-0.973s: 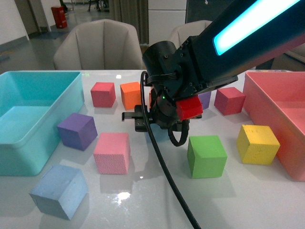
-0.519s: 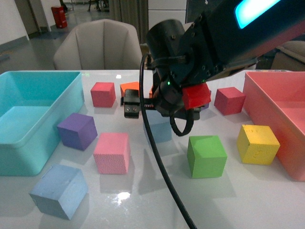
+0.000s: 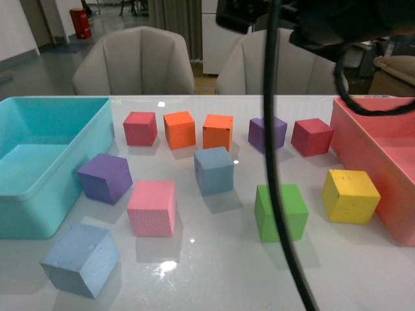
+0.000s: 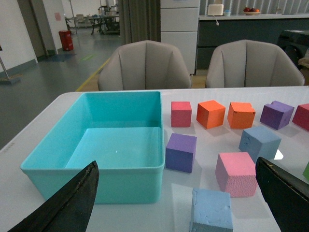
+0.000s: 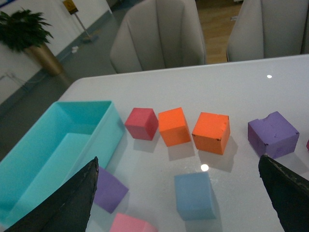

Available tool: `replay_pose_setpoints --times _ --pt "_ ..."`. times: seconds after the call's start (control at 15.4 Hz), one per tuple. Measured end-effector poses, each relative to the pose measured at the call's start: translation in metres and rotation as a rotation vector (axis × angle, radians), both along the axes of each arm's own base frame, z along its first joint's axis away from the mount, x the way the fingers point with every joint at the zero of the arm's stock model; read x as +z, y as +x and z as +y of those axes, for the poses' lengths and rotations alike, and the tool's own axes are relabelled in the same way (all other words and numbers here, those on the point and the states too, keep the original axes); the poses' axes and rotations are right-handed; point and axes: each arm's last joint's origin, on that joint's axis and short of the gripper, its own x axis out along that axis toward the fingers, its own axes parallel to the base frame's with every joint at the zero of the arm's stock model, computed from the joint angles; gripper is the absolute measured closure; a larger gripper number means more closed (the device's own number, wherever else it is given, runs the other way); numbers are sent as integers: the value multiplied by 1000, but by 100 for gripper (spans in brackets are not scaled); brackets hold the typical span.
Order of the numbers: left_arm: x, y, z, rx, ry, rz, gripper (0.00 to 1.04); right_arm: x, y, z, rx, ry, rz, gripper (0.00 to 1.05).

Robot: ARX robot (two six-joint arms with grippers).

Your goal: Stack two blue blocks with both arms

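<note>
One pale blue block (image 3: pixel 214 170) stands in the middle of the white table. It also shows in the right wrist view (image 5: pixel 194 195) and the left wrist view (image 4: pixel 259 143). The second blue block (image 3: pixel 81 259) lies near the front left, in front of the turquoise bin, and shows in the left wrist view (image 4: pixel 211 217). My right gripper (image 5: pixel 177 159) is open and empty, high above the middle block. My left gripper (image 4: pixel 175 164) is open and empty, with the second block on the table well below and beyond its fingers. In the front view only the right arm (image 3: pixel 324 19) and its cable (image 3: pixel 277 194) show.
A turquoise bin (image 3: pixel 97 139) stands at the left and a pink bin (image 3: pixel 347 129) at the right. Red (image 3: pixel 140 127), two orange (image 3: pixel 179 128), two purple (image 3: pixel 104 177), pink (image 3: pixel 152 207), green (image 3: pixel 295 210), yellow (image 3: pixel 350 195) and dark red (image 3: pixel 312 136) cubes surround the blue ones.
My right arm has risen up and away from the middle of the table. The middle blue block, hidden behind the gripper before, now stands uncovered.
</note>
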Motion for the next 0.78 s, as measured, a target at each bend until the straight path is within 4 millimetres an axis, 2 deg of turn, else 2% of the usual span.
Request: replay_pose_setpoints --times 0.13,0.19,0.26,0.32,0.39,0.45,0.52,0.65,0.71,0.78 --pt "0 0 0 0 0 0 7 1 -46 -17 11 16 -34 6" --pt "0 0 0 0 0 0 7 1 -63 -23 16 19 -52 6" --pt "0 0 0 0 0 0 7 3 -80 -26 -49 7 -149 11" --pt "0 0 0 0 0 0 7 4 -97 -37 -171 -51 -249 20" --pt "0 0 0 0 0 0 7 0 -122 -63 -305 -147 -298 33" --pt "0 0 0 1 0 0 7 -12 -142 -90 -372 -213 -283 44" --pt "0 0 0 0 0 0 7 -25 -158 -109 -396 -248 -259 53" --pt "0 0 0 0 0 0 7 -34 -169 -120 -395 -265 -245 60" --pt "0 0 0 -1 0 0 7 -41 -178 -128 -394 -268 -252 68" --pt "0 0 0 0 0 0 7 -41 -187 -133 -395 -260 -287 81"
